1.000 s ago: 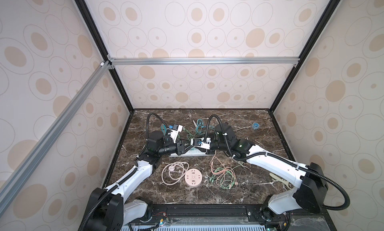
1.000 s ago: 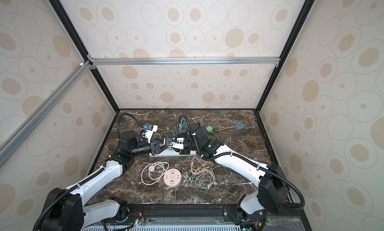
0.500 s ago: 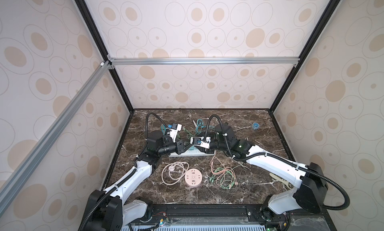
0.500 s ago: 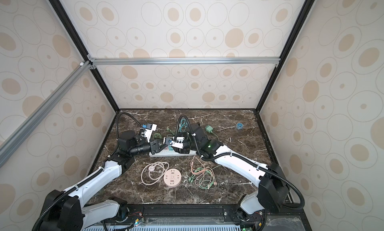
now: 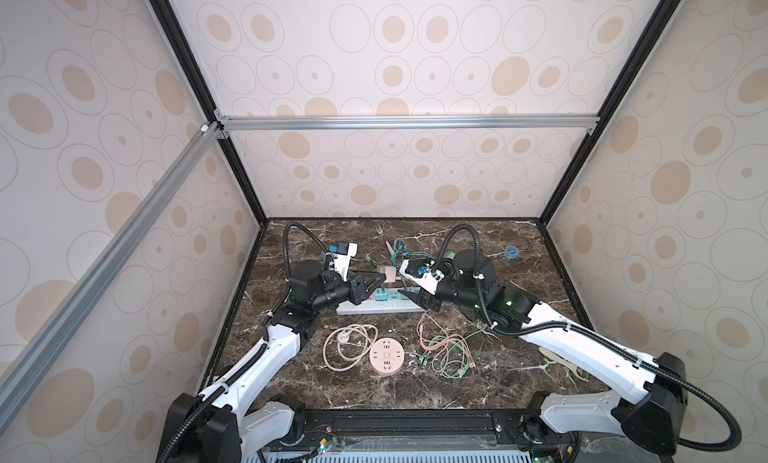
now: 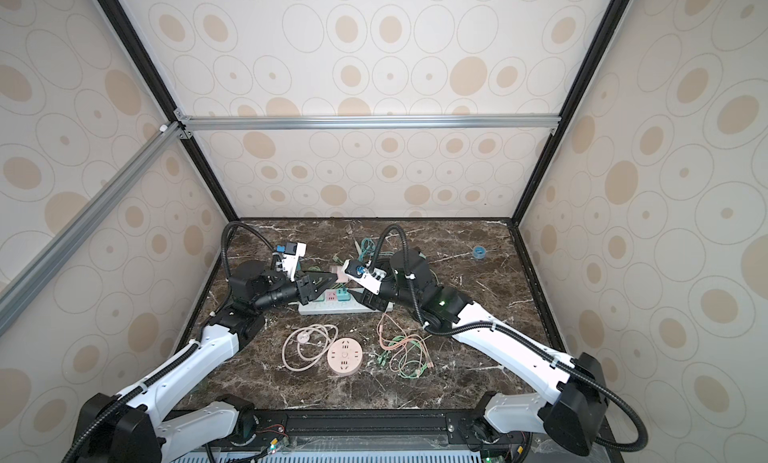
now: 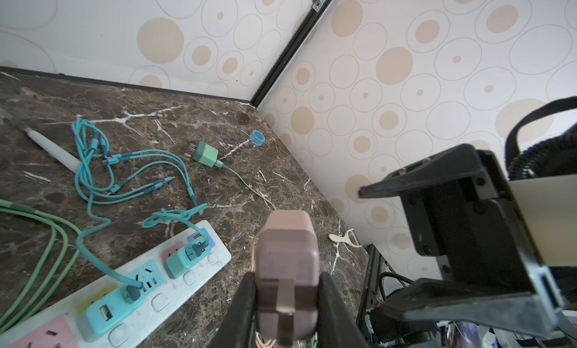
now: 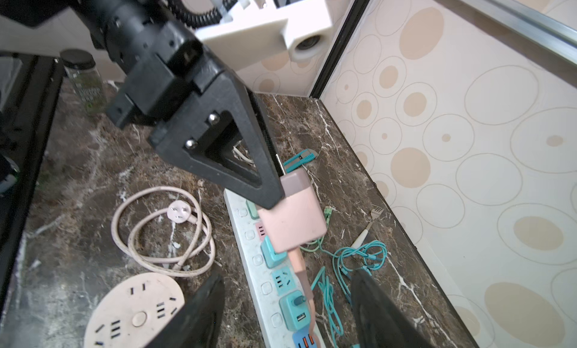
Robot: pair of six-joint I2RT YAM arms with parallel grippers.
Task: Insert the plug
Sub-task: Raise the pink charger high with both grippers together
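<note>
The pink plug (image 7: 287, 268) is being pinched by the left gripper (image 7: 286, 279) above the power strip (image 7: 187, 277), mid-desk toward the back edge. The right gripper (image 8: 285, 299) is being held spread, gripping nothing. The plug should be squared over a free socket (image 8: 282, 280), then pressed straight down.

Left hand (image 7: 287, 288) pinched tight, right hand (image 8: 288, 302) spread apart, both facing tip to tip, arms outstretched.

Top views look down from high front; close wrist cameras face each other, sharing the power strip (image 7: 184, 287)
</note>
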